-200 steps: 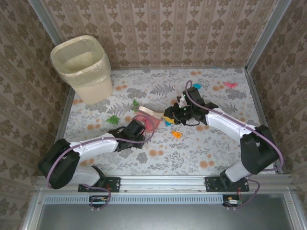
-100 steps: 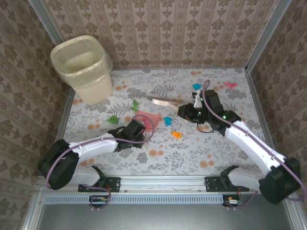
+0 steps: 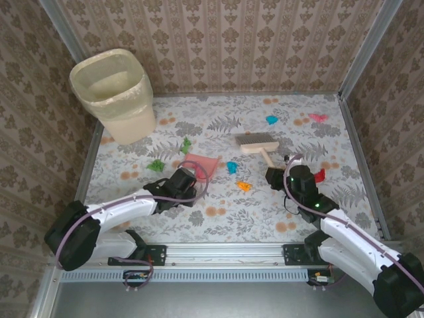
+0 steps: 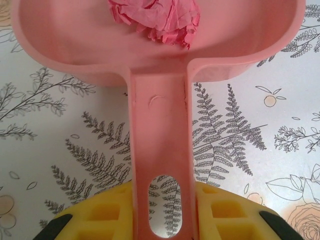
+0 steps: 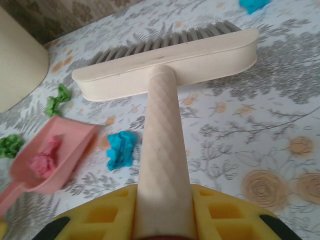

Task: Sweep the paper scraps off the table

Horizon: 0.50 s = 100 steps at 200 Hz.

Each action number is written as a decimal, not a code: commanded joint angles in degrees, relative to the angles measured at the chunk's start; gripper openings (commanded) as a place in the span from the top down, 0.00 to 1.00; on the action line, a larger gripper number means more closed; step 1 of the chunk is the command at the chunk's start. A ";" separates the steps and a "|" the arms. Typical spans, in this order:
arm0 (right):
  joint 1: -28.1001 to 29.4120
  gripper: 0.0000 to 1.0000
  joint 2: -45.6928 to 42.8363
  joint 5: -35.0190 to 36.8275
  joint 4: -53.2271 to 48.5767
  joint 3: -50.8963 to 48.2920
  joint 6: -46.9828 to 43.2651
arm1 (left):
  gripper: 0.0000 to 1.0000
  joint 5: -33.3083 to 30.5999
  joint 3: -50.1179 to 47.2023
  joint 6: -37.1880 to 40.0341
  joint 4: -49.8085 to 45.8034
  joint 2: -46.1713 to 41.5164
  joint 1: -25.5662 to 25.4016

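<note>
The right hand [image 3: 277, 175] is clenching the brush [image 3: 255, 141] by its handle, with the bristle head reaching out toward the far wall. The left hand [image 3: 180, 184] is clamping the handle of the pan [image 3: 202, 163], whose mouth is facing away from the arms and slightly right. One pink scrap [image 4: 155, 17] is sitting inside the pan.

The other scraps are lying loose on the surface [image 3: 218, 218]. A blue scrap [image 3: 231, 167] is just beside the pan's mouth and an orange scrap [image 3: 244, 187] is near it, on the arms' side. A red scrap [image 3: 320, 175] is just right of the right hand, and two green scraps [image 3: 156, 165] are left of the pan. Two more are lying well apart near the far edge.

The step in hand is probably sweeping the blue scrap into the pan. Whether the bristles are touching the cloth cannot be told.

To do it well, the brush should be coming down on the side of the scrap away from the pan, with the bristles only lightly pressing. It should then be moving in one short, slow stroke toward the mouth, since crumpled paper this light is likely to flick aside or hop over the lip under a fast stroke. The pan should be lying with its front edge flat on the cloth and not shifting, and staying level so the pink scrap is not rolling out. Hard pressure is likely to bunch the cloth. The orange scrap looks like the natural follow-up. The green ones are calling for the pan to be turned before anything is going to the bin [image 3: 116, 93].
</note>
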 commanded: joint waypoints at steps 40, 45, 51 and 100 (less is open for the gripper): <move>-0.19 1.00 -3.43 9.51 9.36 -3.11 0.41 | 1.00 -1.69 -2.39 -1.36 2.17 -6.54 -0.72; -0.19 1.00 -2.91 9.28 9.25 -2.87 0.61 | 1.00 -1.57 -2.49 -1.23 2.36 -7.11 -0.89; -0.19 1.00 -2.34 9.00 9.08 -2.58 0.75 | 1.00 -1.73 -2.59 -1.05 2.52 -7.80 -1.38; -0.19 1.00 2.43 7.02 9.62 -1.29 1.49 | 1.00 -3.93 -0.86 -0.42 -1.79 -15.19 -4.54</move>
